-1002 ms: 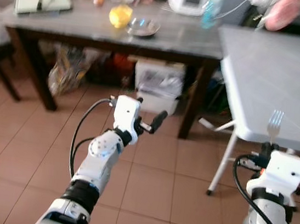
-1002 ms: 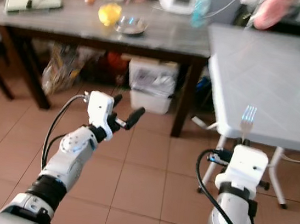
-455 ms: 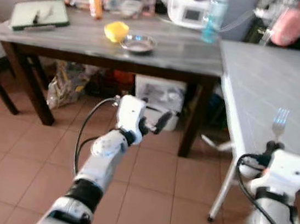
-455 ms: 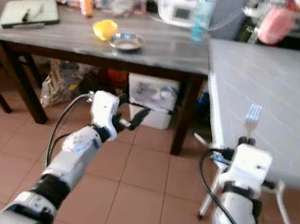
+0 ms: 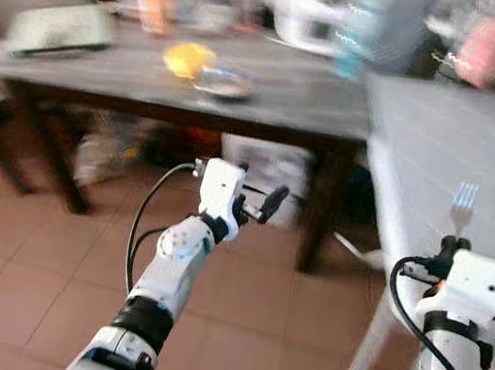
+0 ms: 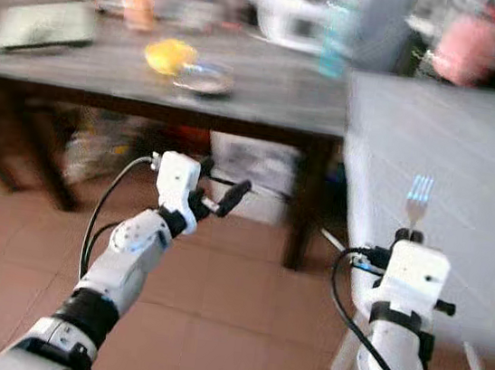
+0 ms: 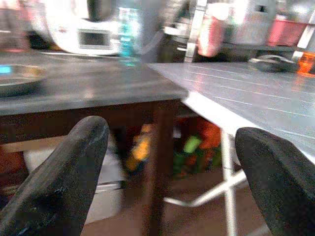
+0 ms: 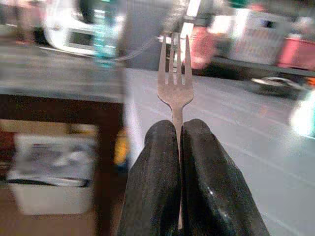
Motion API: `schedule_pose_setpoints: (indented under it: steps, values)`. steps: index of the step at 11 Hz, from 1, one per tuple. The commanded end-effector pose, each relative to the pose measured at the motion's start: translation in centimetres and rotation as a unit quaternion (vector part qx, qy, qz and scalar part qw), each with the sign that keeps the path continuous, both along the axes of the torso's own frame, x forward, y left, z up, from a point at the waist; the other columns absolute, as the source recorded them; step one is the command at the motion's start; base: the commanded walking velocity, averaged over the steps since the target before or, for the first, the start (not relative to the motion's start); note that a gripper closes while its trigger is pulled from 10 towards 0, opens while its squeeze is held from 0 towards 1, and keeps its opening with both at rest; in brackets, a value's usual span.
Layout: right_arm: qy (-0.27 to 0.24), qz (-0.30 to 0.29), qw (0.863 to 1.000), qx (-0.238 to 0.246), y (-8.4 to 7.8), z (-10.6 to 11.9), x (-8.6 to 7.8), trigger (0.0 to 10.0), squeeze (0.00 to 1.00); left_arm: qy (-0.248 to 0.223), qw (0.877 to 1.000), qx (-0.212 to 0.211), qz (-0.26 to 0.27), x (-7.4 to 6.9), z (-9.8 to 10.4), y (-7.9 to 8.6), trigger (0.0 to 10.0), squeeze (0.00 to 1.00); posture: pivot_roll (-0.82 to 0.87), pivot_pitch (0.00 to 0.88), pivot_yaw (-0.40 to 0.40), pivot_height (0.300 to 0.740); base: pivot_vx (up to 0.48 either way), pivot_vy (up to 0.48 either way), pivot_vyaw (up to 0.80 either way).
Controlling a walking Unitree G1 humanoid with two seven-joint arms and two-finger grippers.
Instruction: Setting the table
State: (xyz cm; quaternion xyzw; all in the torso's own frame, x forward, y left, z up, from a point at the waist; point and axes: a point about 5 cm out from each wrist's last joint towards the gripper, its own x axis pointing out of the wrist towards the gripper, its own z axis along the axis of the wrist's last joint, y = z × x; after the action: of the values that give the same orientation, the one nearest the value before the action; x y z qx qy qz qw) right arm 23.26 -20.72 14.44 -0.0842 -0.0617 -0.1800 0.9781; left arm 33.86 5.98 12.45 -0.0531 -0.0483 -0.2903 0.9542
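The fork [image 8: 174, 78] is pinched high on its handle, but the short part beyond the fingers could still be levered sideways or slipped out if its tines were knocked against the grey table [image 5: 473, 133] on the way down; the head views are blurred, which suggests the robot is moving, and a jolt could be expected to loosen so slender a grip; the wide-spread left fingers could also be caught on the dark wooden table [image 5: 269, 92] just ahead. The right gripper [image 8: 178, 132] is pressed together on the fork handle, the fork held about level with tines forward, over the grey table; the left gripper [image 7: 172, 142] is spread wide, nothing held or touched between its fingers.
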Motion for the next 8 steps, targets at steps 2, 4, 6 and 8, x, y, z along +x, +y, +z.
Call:
schedule_pose_setpoints:
  steps: [2, 4, 6, 8]
  values:
    - [-0.008, 0.010, 1.000, 0.003, 0.70, 0.38, 0.07, 10.0, 0.00, 0.001, 1.000, 0.008, 0.011, 0.16, -0.12, 0.98, 10.0, 0.00, -0.06, 0.064, 0.030, 0.740, 0.347, 0.000, 0.52]
    - [-0.009, 0.009, 1.000, 0.006, 0.65, 0.34, 0.04, 10.0, 0.00, 0.002, 1.000, 0.009, 0.011, 0.16, -0.18, 0.92, 10.0, 0.00, -0.07, 0.066, 0.032, 0.740, 0.339, 0.000, 0.57]
    - [-0.009, 0.007, 1.000, 0.007, 0.55, 0.34, 0.00, 10.0, 0.00, 0.003, 1.000, 0.010, 0.010, 0.19, -0.17, 0.84, 10.0, 0.00, -0.07, 0.068, 0.034, 0.740, 0.467, 0.000, 0.00]
    - [-0.009, 0.006, 1.000, 0.007, 0.54, 0.35, 0.03, 10.0, 0.00, 0.004, 1.000, 0.010, 0.009, 0.23, -0.15, 0.70, 10.0, 0.00, -0.07, 0.066, 0.034, 0.740, 0.465, 0.000, 0.00]
